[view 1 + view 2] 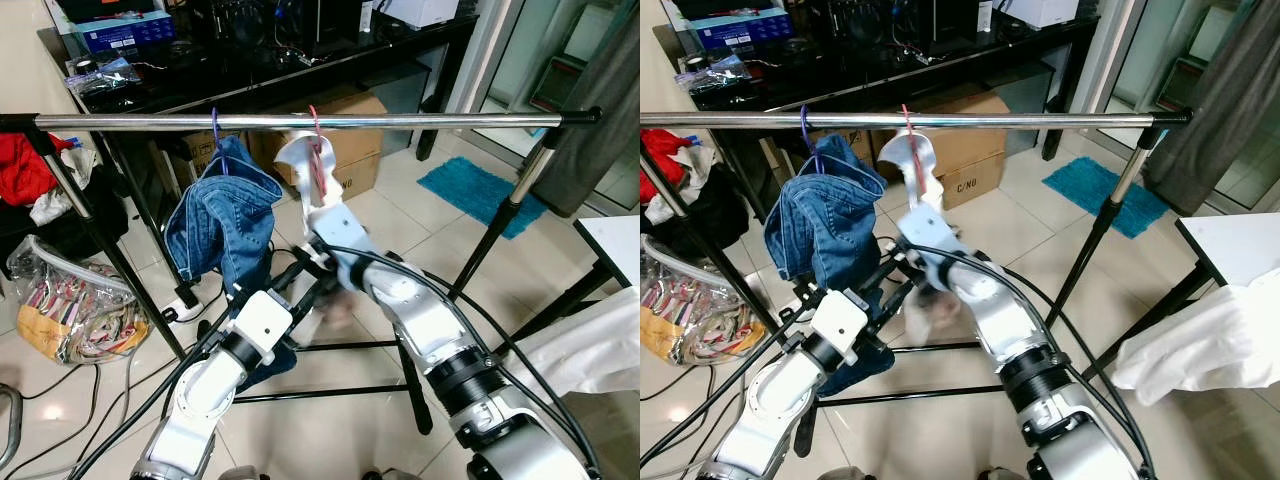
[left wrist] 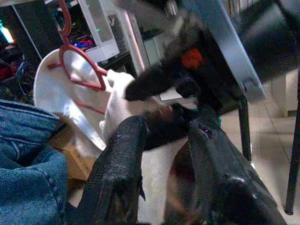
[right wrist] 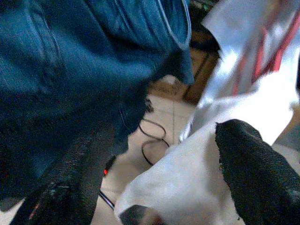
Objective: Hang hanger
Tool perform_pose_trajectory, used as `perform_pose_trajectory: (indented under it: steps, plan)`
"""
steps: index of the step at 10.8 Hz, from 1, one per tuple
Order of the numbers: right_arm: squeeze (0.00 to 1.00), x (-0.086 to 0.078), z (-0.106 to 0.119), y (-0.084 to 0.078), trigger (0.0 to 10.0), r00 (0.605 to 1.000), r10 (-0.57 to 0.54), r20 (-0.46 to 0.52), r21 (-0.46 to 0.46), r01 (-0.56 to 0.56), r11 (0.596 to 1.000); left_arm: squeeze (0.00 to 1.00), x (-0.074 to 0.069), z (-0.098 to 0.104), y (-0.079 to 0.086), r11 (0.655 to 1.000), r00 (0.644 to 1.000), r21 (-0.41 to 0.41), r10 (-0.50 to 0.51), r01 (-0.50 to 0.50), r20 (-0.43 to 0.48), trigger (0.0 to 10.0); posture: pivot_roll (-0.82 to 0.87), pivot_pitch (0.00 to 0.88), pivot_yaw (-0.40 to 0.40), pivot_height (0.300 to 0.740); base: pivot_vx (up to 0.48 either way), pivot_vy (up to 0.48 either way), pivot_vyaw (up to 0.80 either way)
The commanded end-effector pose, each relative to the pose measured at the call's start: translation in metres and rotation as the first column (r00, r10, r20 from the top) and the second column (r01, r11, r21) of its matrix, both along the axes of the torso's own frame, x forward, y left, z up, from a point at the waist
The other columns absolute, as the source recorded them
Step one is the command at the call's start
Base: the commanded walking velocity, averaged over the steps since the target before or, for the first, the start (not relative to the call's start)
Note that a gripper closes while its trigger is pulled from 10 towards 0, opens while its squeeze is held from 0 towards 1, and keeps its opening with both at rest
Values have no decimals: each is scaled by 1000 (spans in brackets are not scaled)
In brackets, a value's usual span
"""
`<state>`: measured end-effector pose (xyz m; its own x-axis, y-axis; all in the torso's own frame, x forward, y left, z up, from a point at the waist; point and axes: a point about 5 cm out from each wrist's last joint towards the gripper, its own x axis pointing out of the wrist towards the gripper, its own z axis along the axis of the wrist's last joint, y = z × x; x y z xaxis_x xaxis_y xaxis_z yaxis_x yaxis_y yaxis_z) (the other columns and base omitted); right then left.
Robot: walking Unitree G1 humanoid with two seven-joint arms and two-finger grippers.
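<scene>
1. Right tool (image 1: 322, 222), just below the rail (image 1: 400, 121): your fingers stand apart around the white garment (image 1: 296, 160), gripping nothing.
2. Left tool (image 1: 305, 290), lower beneath the rail: fingers likewise parted, near the garment's hem.
3. Red hanger (image 1: 316, 150): hook already over the rail, beside the jeans (image 1: 225, 225) on a blue hanger (image 1: 214, 128).
4. Risk: snag the cloth while you retreat, and the hook may lift off the rail.
</scene>
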<state>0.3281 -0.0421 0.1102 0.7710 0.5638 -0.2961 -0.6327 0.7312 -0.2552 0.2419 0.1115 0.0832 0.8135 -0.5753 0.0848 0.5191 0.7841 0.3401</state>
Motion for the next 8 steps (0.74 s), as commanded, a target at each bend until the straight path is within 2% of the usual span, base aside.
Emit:
perform_pose_trajectory:
  steps: [1, 3, 4, 6, 7, 8]
  plan:
    - [573, 6, 8, -6, 10000, 999, -39, 16, 15, 39, 999, 0, 2, 3, -3, 1000, 1000, 0, -5, 5, 18, 10000, 109, 0, -13, 740, 0, 0, 0]
    - [569, 10, 29, -8, 10000, 996, -56, 73, 81, 50, 995, 0, 3, 4, -2, 1000, 1000, -3, -1, 1, 18, 10000, 106, 0, -15, 740, 0, 0, 0]
    - [569, 14, 49, -5, 10000, 990, -57, 127, 135, 40, 990, 0, 4, 3, -2, 1000, 1000, -4, 0, 0, 18, 10000, 106, 0, -17, 740, 0, 0, 0]
    - [569, 18, 74, -3, 10000, 977, -63, 203, 174, 28, 984, 0, 6, 4, -3, 1000, 1000, -7, 5, -5, 20, 10000, 111, 0, -21, 740, 0, 0, 0]
    - [569, 18, 80, -2, 10000, 973, -53, 223, 174, 13, 985, 0, 6, 4, -3, 1000, 1000, -10, 9, -8, 20, 10000, 111, 0, -23, 740, 0, 0, 0]
    - [549, 18, 73, 0, 10000, 980, -31, 198, 152, 1, 988, 0, 6, 3, -3, 1000, 1000, -12, 13, -12, 20, 10000, 117, 0, -28, 740, 0, 0, 0]
